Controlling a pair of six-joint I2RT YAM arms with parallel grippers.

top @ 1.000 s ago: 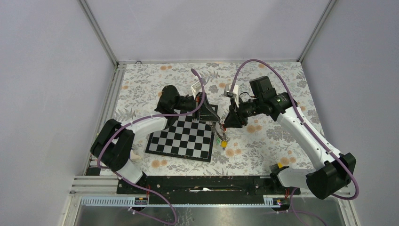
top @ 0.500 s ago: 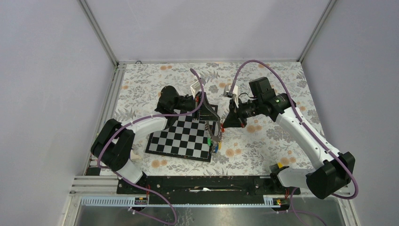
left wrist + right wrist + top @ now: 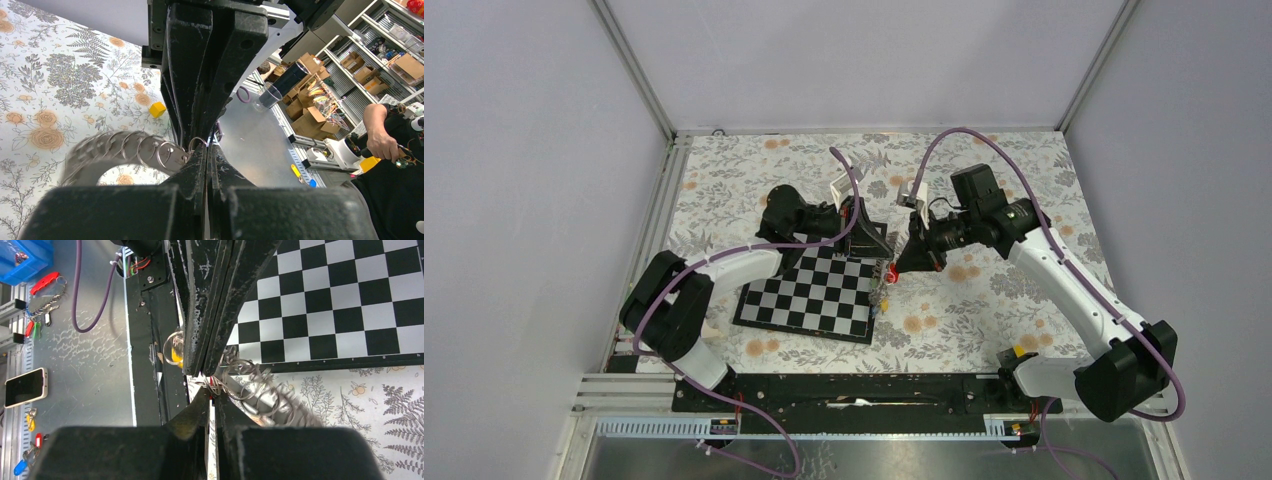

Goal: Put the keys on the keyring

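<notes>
My two grippers meet tip to tip above the right edge of the chessboard (image 3: 809, 290). My left gripper (image 3: 881, 247) is shut on the grey keyring (image 3: 90, 167), which shows blurred with several small key rings (image 3: 150, 150) strung along it. My right gripper (image 3: 902, 263) is shut on a key with a red tag (image 3: 892, 271); red shows between its fingertips in the right wrist view (image 3: 211, 396). The coiled keyring (image 3: 255, 390) hangs beside those fingertips. A yellow-tagged key (image 3: 175, 354) hangs behind the left fingers (image 3: 220, 300). The other keys hang below the grippers.
A yellow block (image 3: 157, 109) lies on the floral tablecloth (image 3: 984, 300) near the right arm's base. Loose spare keys (image 3: 45, 282) and a phone (image 3: 25, 385) lie on the metal shelf in front of the table.
The bunch of keys that hung low below the grippers, yellow then blue and green tags showing, still hangs there. Now the red tag shows between the tips. Both arms barely moved.
</notes>
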